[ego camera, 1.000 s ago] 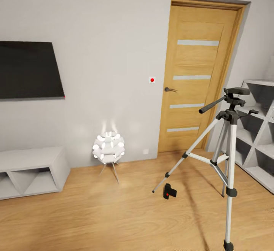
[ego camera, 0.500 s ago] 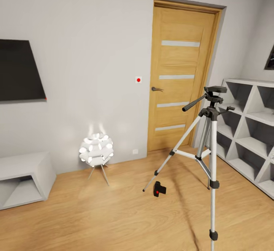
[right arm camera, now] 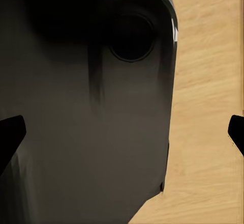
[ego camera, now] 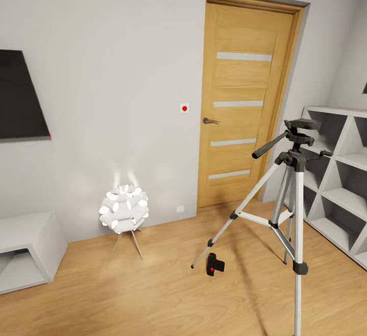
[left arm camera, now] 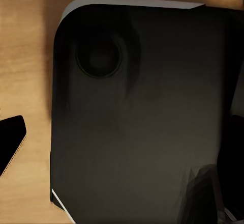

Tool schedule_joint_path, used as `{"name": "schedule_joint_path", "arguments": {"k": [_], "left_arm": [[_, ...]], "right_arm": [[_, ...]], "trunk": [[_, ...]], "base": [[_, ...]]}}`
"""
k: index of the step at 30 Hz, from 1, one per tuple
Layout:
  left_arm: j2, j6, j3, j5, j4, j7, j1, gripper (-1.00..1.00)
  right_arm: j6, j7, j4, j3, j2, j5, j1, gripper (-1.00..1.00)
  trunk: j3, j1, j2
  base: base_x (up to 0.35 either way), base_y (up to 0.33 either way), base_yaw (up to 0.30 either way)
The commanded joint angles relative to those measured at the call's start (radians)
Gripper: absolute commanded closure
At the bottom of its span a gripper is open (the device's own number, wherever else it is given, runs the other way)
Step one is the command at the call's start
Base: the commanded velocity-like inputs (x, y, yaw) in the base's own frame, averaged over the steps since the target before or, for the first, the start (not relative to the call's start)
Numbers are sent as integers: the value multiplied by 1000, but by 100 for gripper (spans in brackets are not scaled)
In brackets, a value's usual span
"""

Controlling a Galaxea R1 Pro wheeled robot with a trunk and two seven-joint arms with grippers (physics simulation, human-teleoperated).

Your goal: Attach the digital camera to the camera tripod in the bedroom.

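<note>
Seen from the head camera: camera tripod standing on the light wood plank floor of the bedroom, legs spread, black head with its long pan handle at the top. Digital camera lying on the floor just beside the foot of the tripod's leg nearest the lamp, red button showing, not mounted. Behind the tripod, closed wooden door; grey cubby shelves just past the tripod, away from the lamp. Glowing white ball lamp well apart from the tripod, against the grey wall, with a dark wall screen and a low grey cabinet beyond. In both wrist views, a dark rounded body over wood floor; state of either end effector cannot be told.
</note>
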Motion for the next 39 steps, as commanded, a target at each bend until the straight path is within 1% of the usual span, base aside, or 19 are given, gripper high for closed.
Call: {"name": "schedule_joint_path", "arguments": {"k": [1, 7, 20, 30, 39], "left_arm": [[0, -2, 2, 9, -1, 1, 0, -100], [-1, -2, 2, 9, -1, 1, 0, -100], [-2, -2, 2, 9, -1, 1, 0, -100], [-2, -2, 2, 9, -1, 1, 0, -100], [-1, -2, 2, 9, -1, 1, 0, -100]], "right_arm": [[-3, 0, 0, 0, 0, 1, 0, -100], [-4, 0, 0, 1, 1, 1, 0, -100], [-2, 0, 0, 1, 1, 1, 0, -100], [-2, 0, 0, 1, 1, 1, 0, -100], [-2, 0, 0, 1, 1, 0, 0, -100]], "trunk": [[-1, 1, 0], [-1, 1, 0], [-1, 1, 0], [-1, 1, 0], [-1, 1, 0]], "base": [[318, 0, -1], [320, 25, -76], [296, 126, -221], [34, 195, -242], [1, 45, -242]]}}
